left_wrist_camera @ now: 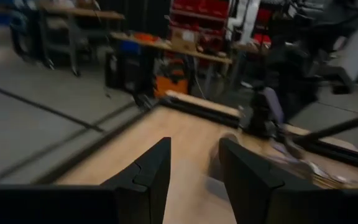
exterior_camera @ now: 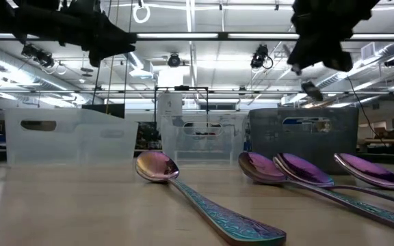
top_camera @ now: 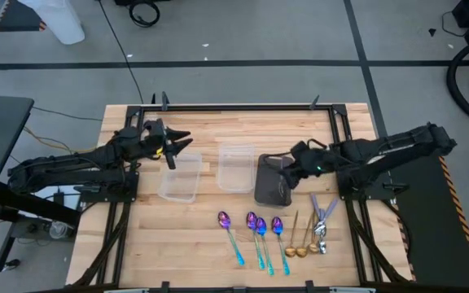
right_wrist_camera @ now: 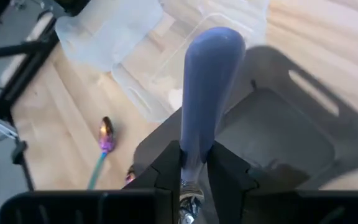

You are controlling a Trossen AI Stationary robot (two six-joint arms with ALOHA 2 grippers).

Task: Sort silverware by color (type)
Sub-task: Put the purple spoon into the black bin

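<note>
The table (top_camera: 243,130) is pale butcher-block wood, edged by a black metal frame (top_camera: 243,106), standing on a grey floor (top_camera: 243,32) crossed by dark tape lines (top_camera: 218,63). A black cable (top_camera: 120,41) trails over the floor on the far left, ending in a coil (top_camera: 144,11). Something white (top_camera: 59,20) sits at the far left corner. Overhead, long strip lights (exterior_camera: 183,35) run across a ceiling hung with dark fixtures (exterior_camera: 262,58). Off in the room stand workbenches (left_wrist_camera: 73,12) and shelves with red bins (left_wrist_camera: 197,9), an orange box (left_wrist_camera: 173,84) on the floor below them
</note>
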